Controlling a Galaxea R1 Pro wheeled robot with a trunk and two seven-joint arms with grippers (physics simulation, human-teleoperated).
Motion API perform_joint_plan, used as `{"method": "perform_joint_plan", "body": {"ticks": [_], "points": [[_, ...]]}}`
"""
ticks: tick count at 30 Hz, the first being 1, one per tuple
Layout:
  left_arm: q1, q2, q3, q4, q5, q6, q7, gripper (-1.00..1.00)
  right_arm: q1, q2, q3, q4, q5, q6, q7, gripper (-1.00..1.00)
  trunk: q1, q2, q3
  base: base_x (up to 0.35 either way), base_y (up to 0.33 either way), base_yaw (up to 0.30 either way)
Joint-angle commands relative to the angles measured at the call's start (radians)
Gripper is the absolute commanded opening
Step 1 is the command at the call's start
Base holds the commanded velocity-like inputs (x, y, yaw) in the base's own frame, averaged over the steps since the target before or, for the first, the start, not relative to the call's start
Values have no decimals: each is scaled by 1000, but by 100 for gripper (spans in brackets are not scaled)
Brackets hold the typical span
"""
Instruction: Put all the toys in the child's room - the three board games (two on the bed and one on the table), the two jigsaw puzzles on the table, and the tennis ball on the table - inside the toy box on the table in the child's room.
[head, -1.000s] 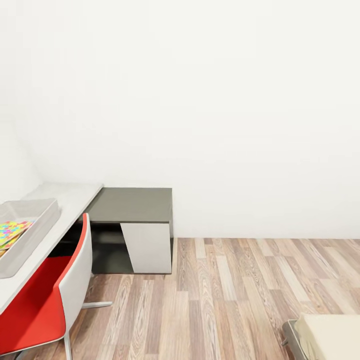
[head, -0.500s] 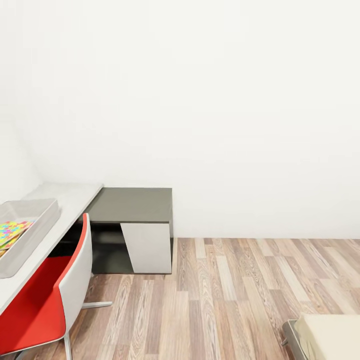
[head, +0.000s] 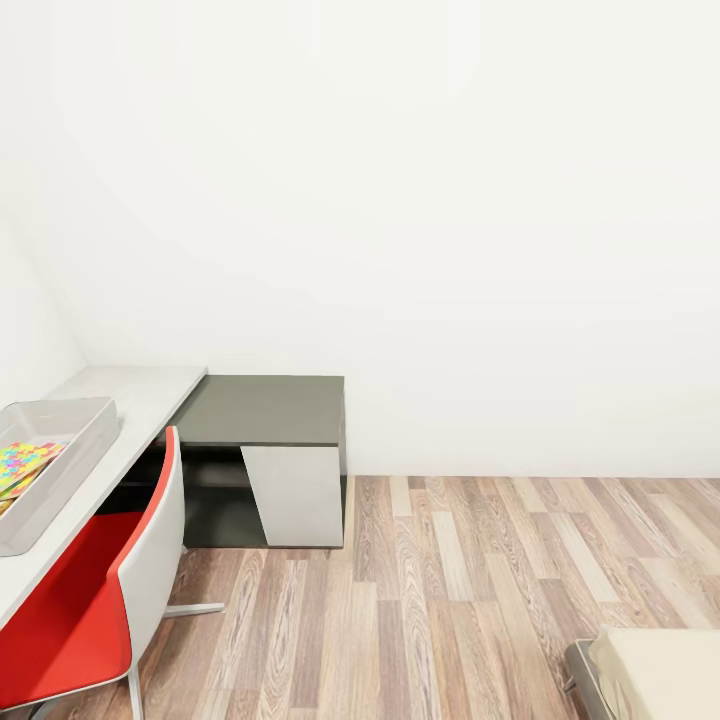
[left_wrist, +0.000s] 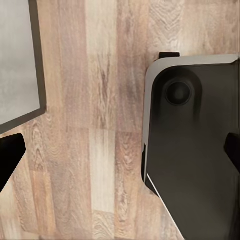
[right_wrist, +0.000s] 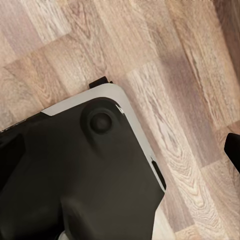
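Jigsaw puzzle (head: 22, 466) inside toy box (head: 75, 455)

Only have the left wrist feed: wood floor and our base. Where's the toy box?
Observer: In the head view, the toy box sits on the table at far left, with a jigsaw puzzle lying inside it.
Operator: Anything in front of the desk?
Observer: A red chair stands right at the table's edge, beside the toy box.
Operator: Bed?
Observer: The bed has its corner at the head view's lower right, across the wood floor.
Operator: Right gripper carrying anything?
Observer: No. In the right wrist view the right gripper has its fingertips wide apart, with nothing between them.
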Motion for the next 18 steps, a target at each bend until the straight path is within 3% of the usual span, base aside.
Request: {"method": "perform_joint_plan", "body": {"ticks": [1, 18], "points": [[-1, -1, -7, 0, 9, -3, 2, 100, 0, 0, 8, 0, -10, -2, 1, 100, 1, -2, -2, 0, 0, 0], [-1, -1, -7, 0, 9, -3, 2, 100, 0, -1, 8, -1, -10, -2, 1, 100, 1, -2, -2, 0, 0, 0]]}}
